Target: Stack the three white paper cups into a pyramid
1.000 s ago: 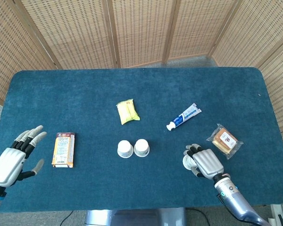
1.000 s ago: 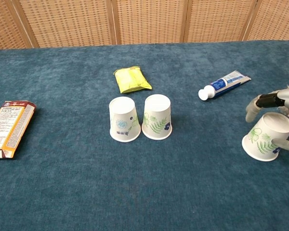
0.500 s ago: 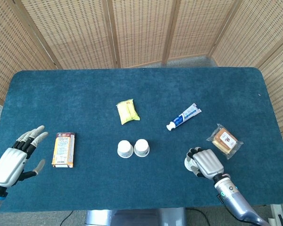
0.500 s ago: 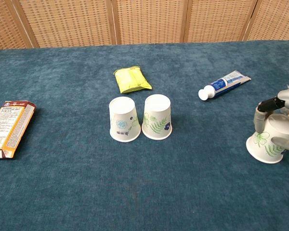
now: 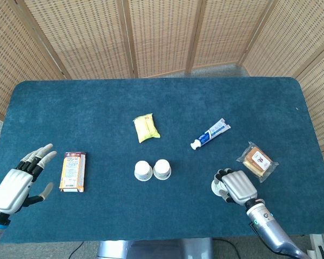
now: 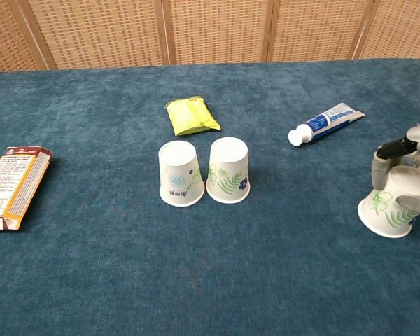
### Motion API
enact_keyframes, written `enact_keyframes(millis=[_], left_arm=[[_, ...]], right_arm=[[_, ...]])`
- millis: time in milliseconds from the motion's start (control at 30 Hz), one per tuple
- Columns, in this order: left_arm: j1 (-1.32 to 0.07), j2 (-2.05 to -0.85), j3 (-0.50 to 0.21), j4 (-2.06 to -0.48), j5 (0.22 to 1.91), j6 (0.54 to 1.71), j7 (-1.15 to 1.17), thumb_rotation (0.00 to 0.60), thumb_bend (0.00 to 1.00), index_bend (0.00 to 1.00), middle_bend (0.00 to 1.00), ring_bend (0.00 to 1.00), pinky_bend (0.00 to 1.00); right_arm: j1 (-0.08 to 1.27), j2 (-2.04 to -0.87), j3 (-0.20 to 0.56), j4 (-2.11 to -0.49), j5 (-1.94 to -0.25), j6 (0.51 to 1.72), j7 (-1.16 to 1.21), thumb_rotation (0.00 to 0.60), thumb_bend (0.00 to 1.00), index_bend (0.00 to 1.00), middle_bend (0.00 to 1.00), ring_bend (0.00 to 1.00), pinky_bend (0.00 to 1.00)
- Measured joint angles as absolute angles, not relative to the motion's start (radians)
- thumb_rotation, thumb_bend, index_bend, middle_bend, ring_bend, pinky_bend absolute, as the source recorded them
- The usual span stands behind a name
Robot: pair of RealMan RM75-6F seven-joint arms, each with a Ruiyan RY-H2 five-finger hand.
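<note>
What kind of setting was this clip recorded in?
Probably a lab or staged test area: a blue felt-covered table ringed by woven folding screens, with unrelated items such as a toothpaste tube and paper cups laid out.

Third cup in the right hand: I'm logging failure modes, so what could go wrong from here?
The right hand grips the thin third cup around its wall, so it might crush or slip when lifted. The two base cups stand upside down, side by side and light; a nudge while placing could topple or part them. The carry path passes near the toothpaste tube, though contact seems unlikely.
</note>
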State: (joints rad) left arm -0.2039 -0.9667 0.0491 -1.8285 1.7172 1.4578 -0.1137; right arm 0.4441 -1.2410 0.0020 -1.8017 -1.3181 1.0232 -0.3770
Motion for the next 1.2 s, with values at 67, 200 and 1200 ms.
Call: enact_keyframes(millis=[67, 200, 1200], left_arm=[[-0.202, -0.966, 0.049, -1.828, 1.718, 1.459, -0.115, 0.6, 0.49, 0.0, 0.0, 0.0, 0.13], [-0.203, -0.965, 0.049, -1.831, 1.721, 1.456, -0.114, 0.6, 0.49, 0.0, 0.0, 0.0, 0.13], [-0.207, -0.969, 0.039, -1.831, 1.737, 1.456, -0.114, 0.6, 0.49, 0.0, 0.0, 0.0, 0.13]], right_arm=[[0.446, -1.242, 0.0, -1.799, -1.314, 1.018, -0.374, 0.6, 0.45, 0.38, 0.32, 0.28, 0.7], [0.451, -1.241, -0.001, -1.794, -1.31, 1.011, -0.376, 0.6, 0.45, 0.36, 0.31, 0.27, 0.69], [0.456, -1.212, 0.014, -1.847, -1.359, 1.044, -0.291, 0.6, 0.52, 0.45, 0.42, 0.42, 0.86]])
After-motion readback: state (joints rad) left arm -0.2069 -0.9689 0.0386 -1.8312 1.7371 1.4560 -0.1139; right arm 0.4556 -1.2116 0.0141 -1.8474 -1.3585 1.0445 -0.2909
